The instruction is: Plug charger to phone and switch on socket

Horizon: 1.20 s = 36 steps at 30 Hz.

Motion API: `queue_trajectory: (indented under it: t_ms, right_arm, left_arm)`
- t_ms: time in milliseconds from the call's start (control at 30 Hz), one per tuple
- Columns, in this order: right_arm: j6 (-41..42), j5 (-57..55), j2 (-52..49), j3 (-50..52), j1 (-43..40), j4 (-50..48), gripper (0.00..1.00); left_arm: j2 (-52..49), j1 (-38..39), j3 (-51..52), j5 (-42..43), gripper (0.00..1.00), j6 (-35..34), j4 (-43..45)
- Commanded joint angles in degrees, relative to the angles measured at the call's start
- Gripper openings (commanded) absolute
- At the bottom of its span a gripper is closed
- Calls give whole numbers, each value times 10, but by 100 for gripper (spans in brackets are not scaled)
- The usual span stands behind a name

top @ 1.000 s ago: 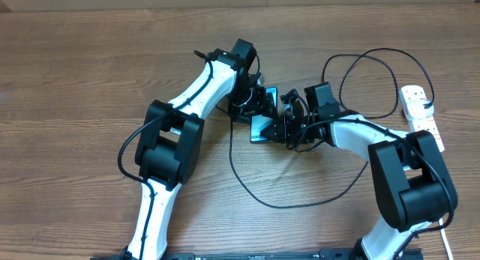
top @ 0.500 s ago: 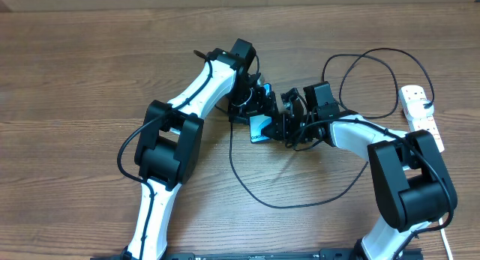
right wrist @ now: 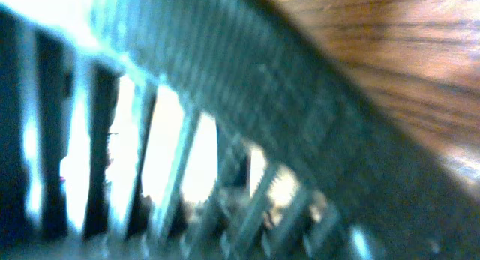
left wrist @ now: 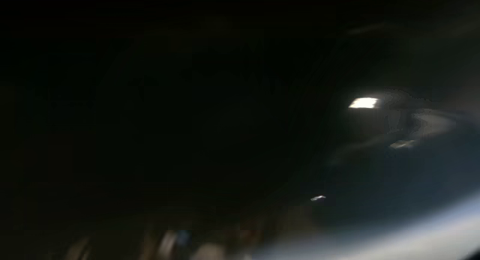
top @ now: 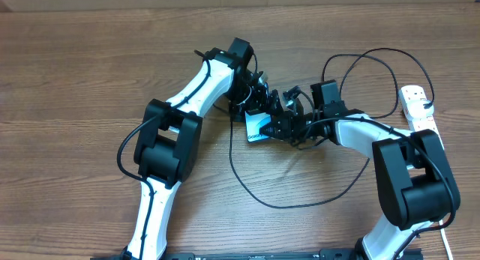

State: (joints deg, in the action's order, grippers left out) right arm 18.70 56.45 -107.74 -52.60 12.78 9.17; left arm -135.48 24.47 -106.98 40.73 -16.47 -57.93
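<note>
Charger (top: 289,207) slack sags toward the table's (top: 75,103) front edge. Phone (top: 258,127) sits mid-table, with less blue screen showing than a second ago, and it is nudged slightly left. Right gripper (top: 279,125) is still against the phone's right end, jaws now pressed together. Can't tell if they pinch the plug tip. Left gripper (top: 259,103) is just behind the phone; can't tell whether it's spread. Further back the cable loops toward the socket (top: 421,110) at the right edge.

Judgement: a plug-in attempt is likely under way but unconfirmed, and the socket switch step is not yet done.

Only the overhead view gives the layout. Left wrist view is near black. Right wrist view is a blur of dark ribbed surface, bright glow and wood, with no plug discernible.
</note>
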Motion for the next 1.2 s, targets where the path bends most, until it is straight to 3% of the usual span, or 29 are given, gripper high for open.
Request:
queue_trajectory:
  t_ms: [0, 233, 400, 567, 633, 900, 1033, 1167]
  right_arm:
    - [-9, 162, 9, -10, -6, -51, 4]
    - [42, 183, 9, -10, -6, -74, 4]
    - [72, 183, 9, -10, -6, -79, 4]
    - [132, 183, 9, -10, -6, -114, 4]
    - [144, 183, 9, -10, -6, -126, 4]
    - [144, 183, 9, -10, -7, -125, 4]
    - [144, 182, 9, -10, -7, -125, 4]
    - [143, 182, 9, -10, -7, -125, 4]
  left_arm:
    - [-24, -4, -14, 169, 88, 76, -3]
    - [-24, -24, -31, 329, 77, 127, -1]
    - [-24, -30, -32, 389, 68, 154, 0]
    - [-24, -30, -32, 450, 40, 170, 13]
    - [-24, -30, -32, 458, 31, 170, 20]
    - [-24, -35, -32, 457, 24, 169, 45]
    - [-24, -41, -32, 430, 4, 165, 46]
    - [-24, -45, -32, 366, 4, 132, 28]
